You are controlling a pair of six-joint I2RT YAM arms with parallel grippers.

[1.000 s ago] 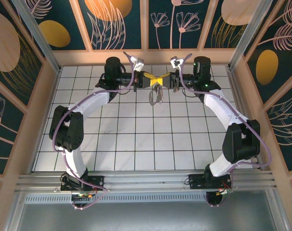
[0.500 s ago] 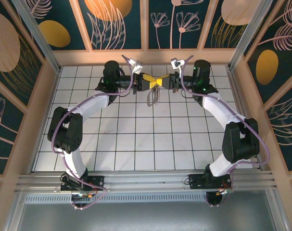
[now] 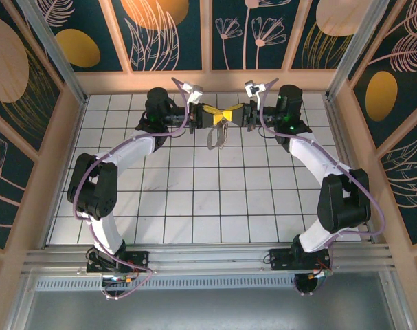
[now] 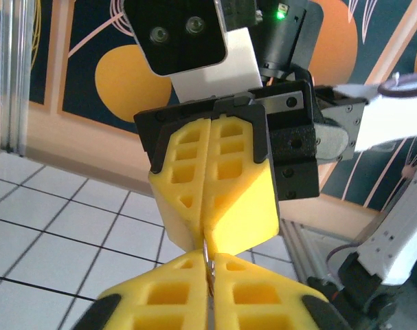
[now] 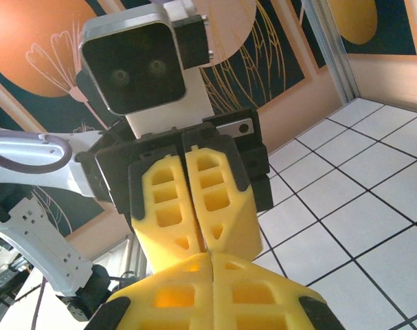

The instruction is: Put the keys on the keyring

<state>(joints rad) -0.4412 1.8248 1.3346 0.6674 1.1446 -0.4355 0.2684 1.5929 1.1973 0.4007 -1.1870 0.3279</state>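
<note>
On your left, the left gripper (image 3: 218, 115) reaches over the far tiles of the table (image 3: 194, 199). Its yellow fingers (image 4: 160, 299) are pinched tight on the metal ring (image 4: 207, 260) of the keyring (image 3: 216, 135), whose tan strap hangs beneath the fingertips. Meeting it tip to tip from your right, the right gripper (image 3: 230, 113) has its fingers (image 4: 235, 199) pressed flat together. You cannot tell whether they also grip the ring.
</note>
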